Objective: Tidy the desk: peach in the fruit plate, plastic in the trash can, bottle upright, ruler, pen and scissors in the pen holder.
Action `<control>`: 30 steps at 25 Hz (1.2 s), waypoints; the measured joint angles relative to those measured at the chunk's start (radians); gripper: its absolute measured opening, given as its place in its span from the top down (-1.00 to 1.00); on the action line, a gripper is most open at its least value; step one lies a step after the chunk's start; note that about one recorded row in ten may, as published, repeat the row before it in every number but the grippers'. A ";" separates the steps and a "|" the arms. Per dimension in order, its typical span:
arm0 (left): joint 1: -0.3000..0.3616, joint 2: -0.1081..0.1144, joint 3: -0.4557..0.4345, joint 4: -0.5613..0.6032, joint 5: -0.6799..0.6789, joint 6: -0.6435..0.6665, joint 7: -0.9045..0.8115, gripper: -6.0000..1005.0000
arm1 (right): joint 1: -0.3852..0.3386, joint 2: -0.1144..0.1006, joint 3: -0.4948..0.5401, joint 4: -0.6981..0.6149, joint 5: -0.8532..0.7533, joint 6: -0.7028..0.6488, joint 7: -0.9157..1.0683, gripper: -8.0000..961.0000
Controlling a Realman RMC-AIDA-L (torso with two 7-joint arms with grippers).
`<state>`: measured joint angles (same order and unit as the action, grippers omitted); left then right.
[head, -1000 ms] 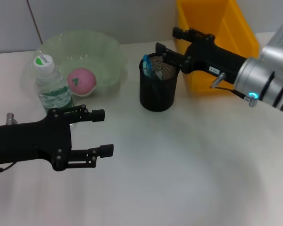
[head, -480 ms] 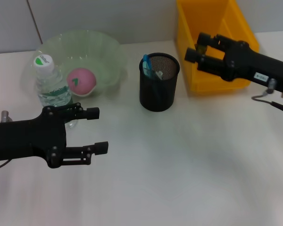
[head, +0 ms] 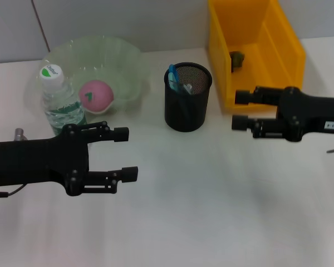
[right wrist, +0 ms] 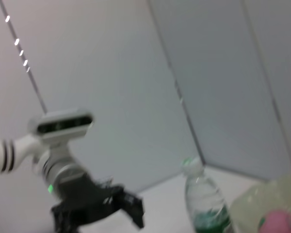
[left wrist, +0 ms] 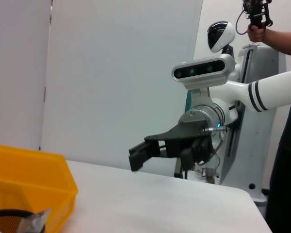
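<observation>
A pink peach (head: 96, 95) lies in the pale green fruit plate (head: 119, 58). Just in front of the plate, the bottle (head: 60, 103) stands upright. The black mesh pen holder (head: 187, 108) holds blue and pale items; I cannot tell ruler, pen and scissors apart. A dark crumpled plastic piece (head: 237, 58) lies inside the yellow trash can (head: 256, 50). My left gripper (head: 126, 153) hovers open and empty in front of the bottle. In front of the trash can, my right gripper (head: 238, 110) is open and empty, pointing toward the holder.
The left wrist view shows the right gripper (left wrist: 143, 153) over the white desk, beside the yellow can (left wrist: 34, 170). The right wrist view shows the bottle (right wrist: 203, 204), the plate (right wrist: 257, 204) and the left gripper (right wrist: 131, 211).
My right arm has pulled back from above the pen holder, past the trash can, to above the desk in front of the can. The left gripper shifted only slightly.
</observation>
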<state>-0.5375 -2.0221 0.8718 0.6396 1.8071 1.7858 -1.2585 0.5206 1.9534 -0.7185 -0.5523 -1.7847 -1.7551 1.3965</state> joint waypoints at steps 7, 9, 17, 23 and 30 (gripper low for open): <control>-0.026 0.004 0.001 -0.043 0.030 -0.003 -0.004 -0.60 | 0.038 -0.001 -0.001 -0.005 -0.132 -0.011 0.012 -0.57; -0.026 0.001 0.001 -0.043 0.035 -0.006 -0.004 -0.60 | 0.047 -0.001 -0.002 -0.006 -0.160 -0.012 0.012 -0.57; -0.058 -0.001 0.001 -0.138 0.075 -0.079 0.040 -0.60 | 0.058 0.000 -0.010 -0.011 -0.224 0.005 0.001 -0.57; -0.064 -0.008 0.001 -0.169 0.085 -0.141 0.077 -0.60 | 0.060 0.009 -0.035 -0.007 -0.254 0.065 -0.038 -0.57; -0.072 -0.011 0.001 -0.173 0.086 -0.141 0.084 -0.60 | 0.061 0.028 -0.064 -0.002 -0.255 0.112 -0.073 -0.57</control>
<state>-0.6091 -2.0332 0.8728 0.4668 1.8930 1.6444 -1.1744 0.5814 1.9813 -0.7821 -0.5544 -2.0397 -1.6436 1.3234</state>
